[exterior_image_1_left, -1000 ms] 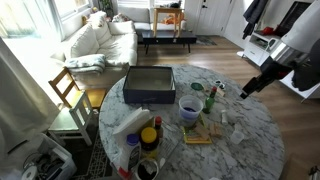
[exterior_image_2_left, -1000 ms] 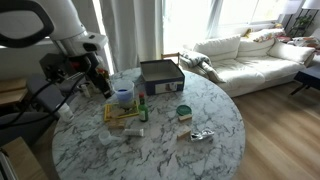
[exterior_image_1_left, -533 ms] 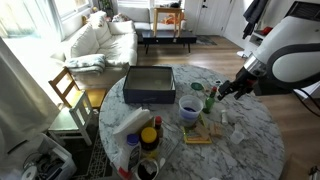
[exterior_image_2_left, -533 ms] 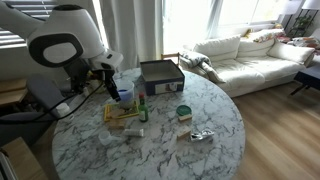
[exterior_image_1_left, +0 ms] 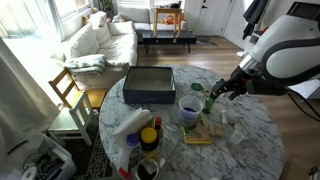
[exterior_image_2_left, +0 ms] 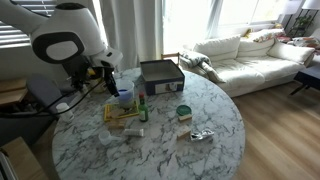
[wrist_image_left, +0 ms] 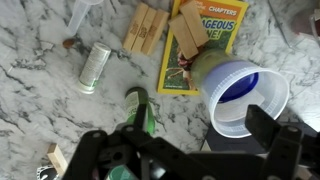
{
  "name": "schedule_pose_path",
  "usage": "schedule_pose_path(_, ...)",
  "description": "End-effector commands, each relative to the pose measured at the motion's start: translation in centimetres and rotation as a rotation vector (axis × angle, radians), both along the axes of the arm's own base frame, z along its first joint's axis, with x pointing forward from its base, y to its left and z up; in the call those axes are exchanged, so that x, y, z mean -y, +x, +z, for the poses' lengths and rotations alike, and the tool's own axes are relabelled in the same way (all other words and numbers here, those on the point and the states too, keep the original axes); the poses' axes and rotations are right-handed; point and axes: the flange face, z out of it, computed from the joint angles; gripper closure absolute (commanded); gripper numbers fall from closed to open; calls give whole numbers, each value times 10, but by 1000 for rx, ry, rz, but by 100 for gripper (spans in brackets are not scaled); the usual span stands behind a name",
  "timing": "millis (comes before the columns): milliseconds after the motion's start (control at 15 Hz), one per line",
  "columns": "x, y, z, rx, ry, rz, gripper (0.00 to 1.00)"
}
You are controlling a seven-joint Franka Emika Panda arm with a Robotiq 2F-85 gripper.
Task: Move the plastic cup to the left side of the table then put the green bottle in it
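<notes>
Partly, the gripper [wrist_image_left: 185, 152] hides the green bottle [wrist_image_left: 138, 106]; plastic cup [wrist_image_left: 224, 108] just beside.

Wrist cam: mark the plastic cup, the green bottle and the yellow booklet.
plastic cup [wrist_image_left: 245, 88], wrist view, on its blue inside.
green bottle [wrist_image_left: 140, 110], wrist view, on its body.
yellow booklet [wrist_image_left: 215, 30], wrist view, on the printed cover.

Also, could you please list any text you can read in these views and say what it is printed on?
"CHAPTERS": top of the yellow booklet, wrist view.
"AGEOUS": larger letters just below on the same cover, beginning hidden.
Too blurred to read: the green bottle label and the silvery cylinder.
Exterior views: nothing legible.
</notes>
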Motion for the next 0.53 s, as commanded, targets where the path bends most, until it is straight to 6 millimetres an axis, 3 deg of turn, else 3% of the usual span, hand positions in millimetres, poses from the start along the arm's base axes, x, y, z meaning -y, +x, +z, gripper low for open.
schedule_pose_path(0, -8, 20, -13, -7, 28, -63, 0)
schedule_pose_path(467, -13, 41, -40, -59, 103, -124, 0)
